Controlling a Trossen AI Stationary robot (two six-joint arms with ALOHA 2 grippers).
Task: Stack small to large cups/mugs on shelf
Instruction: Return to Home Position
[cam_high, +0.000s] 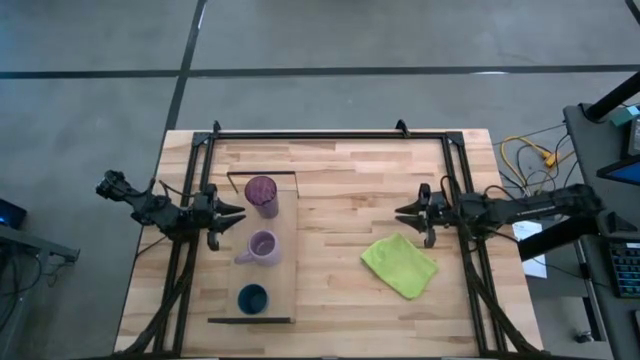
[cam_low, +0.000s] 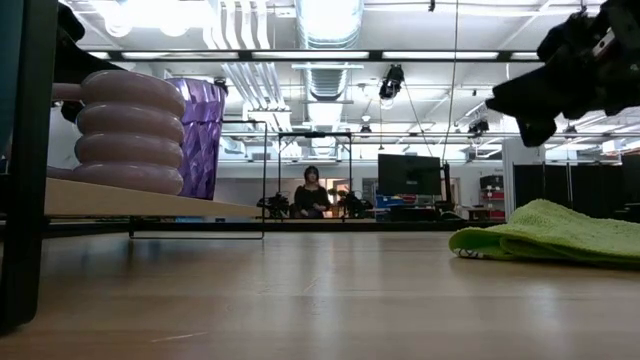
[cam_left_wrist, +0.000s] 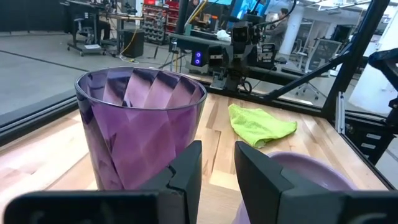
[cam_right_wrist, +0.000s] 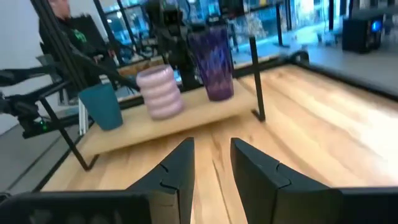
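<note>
Three vessels, all on the shelf (cam_high: 286, 262), none in a gripper; placing looks complete, and what seems left is for the arms to draw off to rest. Left gripper (cam_high: 237, 215): over the shelf's left edge, level with the gap between tumbler and mug, aimed toward the table's middle, fingers (cam_left_wrist: 186, 175) parted with nothing between them. Shelf: stands raised on wire legs on the left half of the table (cam_high: 340, 180), its long axis running from the far edge toward the near edge, crosswise to the line between the two arms. Tumbler (cam_high: 262, 195): far end of the shelf, upright, mouth up. Mug (cam_high: 263, 246): middle of the shelf, upright, handle pointing toward the left arm and slightly nearward, near the tumbler but apart from it. Cup (cam_high: 252, 298): near end, upright, mouth up, apart from the mug. Order along the axis: large at the far end, small at the near end, set in a row and not nested. Cloth (cam_high: 398, 265): green, crumpled, on the bare table right of the shelf, well apart from it. Right gripper (cam_high: 402, 213): above the table's right half beyond the cloth, aimed toward the shelf, fingers (cam_right_wrist: 179, 169) parted and empty.
</note>
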